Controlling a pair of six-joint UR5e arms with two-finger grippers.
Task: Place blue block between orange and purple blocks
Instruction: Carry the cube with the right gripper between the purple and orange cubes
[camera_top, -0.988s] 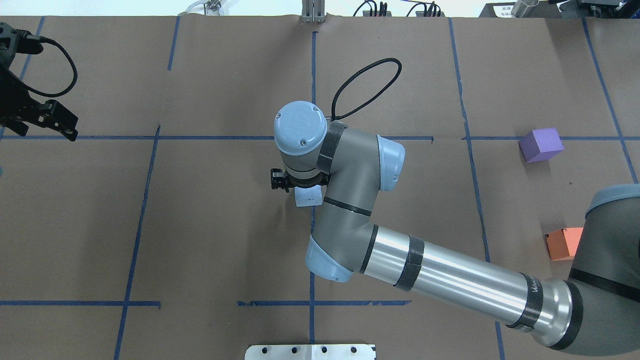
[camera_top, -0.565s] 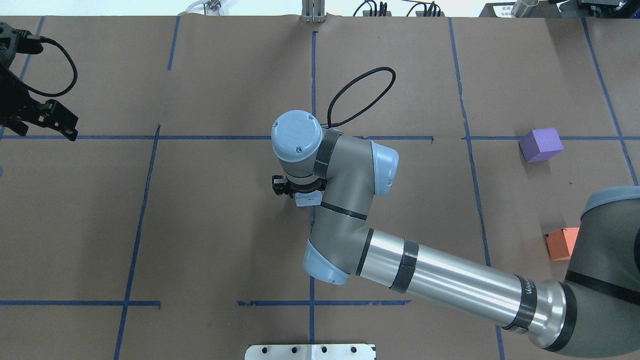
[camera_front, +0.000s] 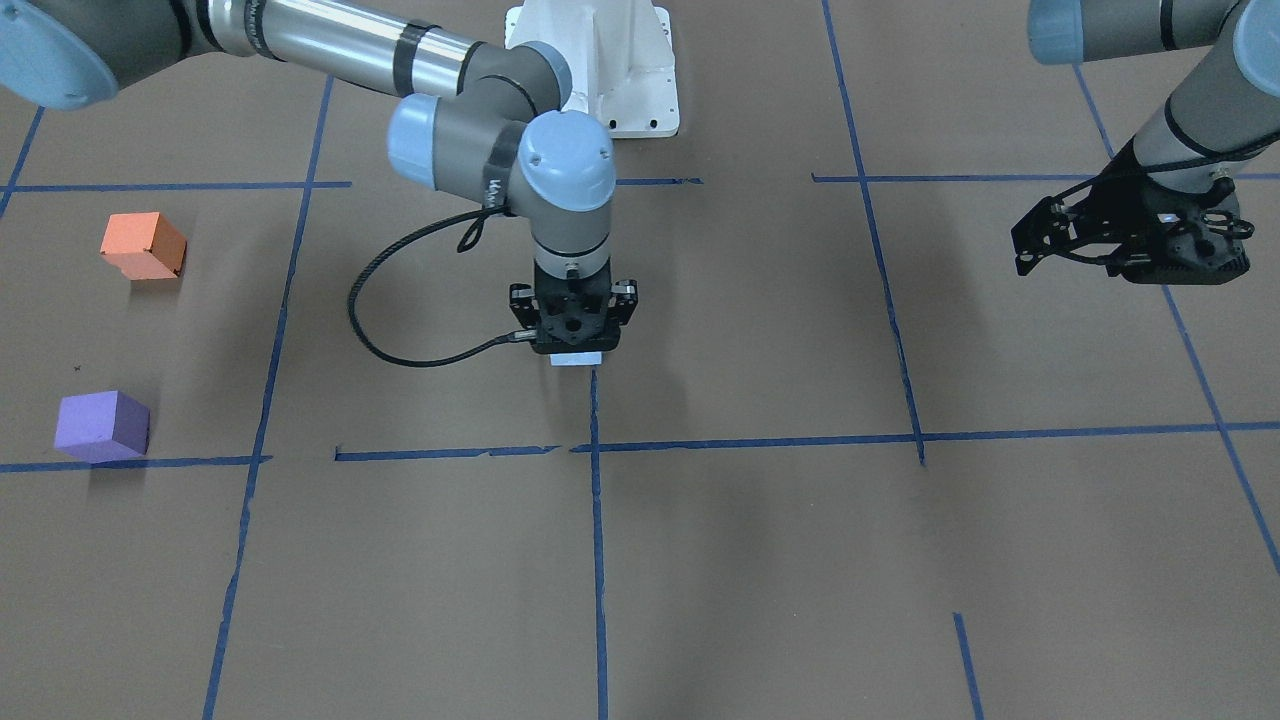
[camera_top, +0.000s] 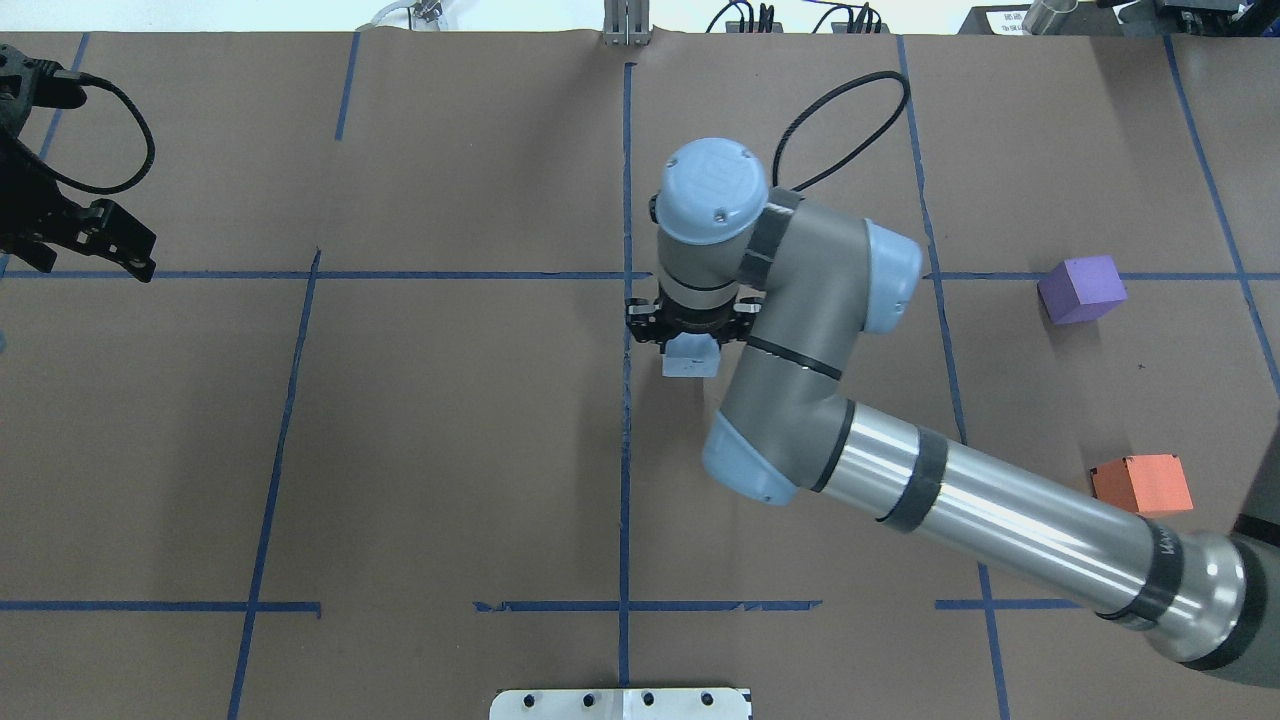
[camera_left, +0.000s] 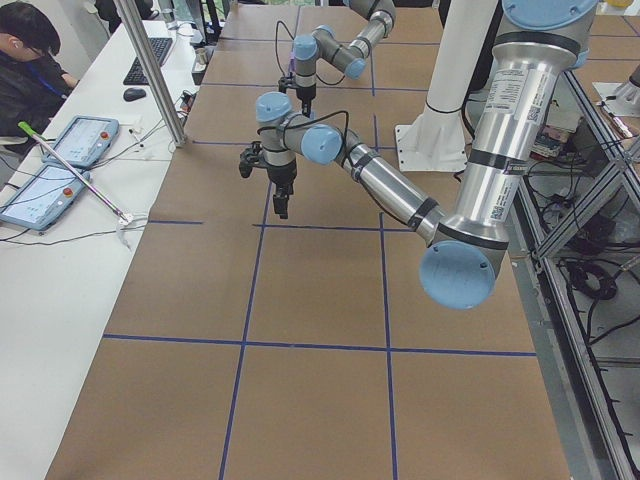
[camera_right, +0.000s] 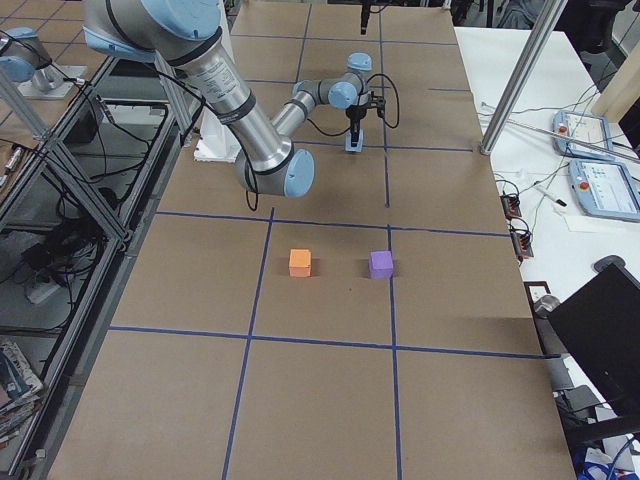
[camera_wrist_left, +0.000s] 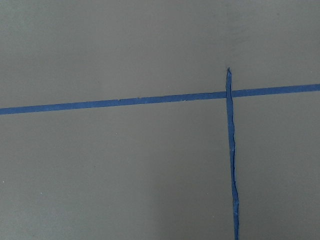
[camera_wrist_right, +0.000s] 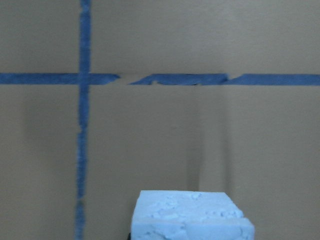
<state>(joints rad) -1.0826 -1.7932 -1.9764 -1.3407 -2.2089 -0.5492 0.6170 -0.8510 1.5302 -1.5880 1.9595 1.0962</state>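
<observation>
Near the centre of the table, right gripper grips the blue block, apparently lifted; carrying step; next, swing it between orange block and purple block; left gripper idles agape.

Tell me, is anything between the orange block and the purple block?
No, just bare brown paper between the orange block and the purple block, as the overhead view shows. The right tool holds the blue block.

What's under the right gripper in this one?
The blue block, part of it showing below the right gripper. Where the jaws meet it is covered by the wrist.
</observation>
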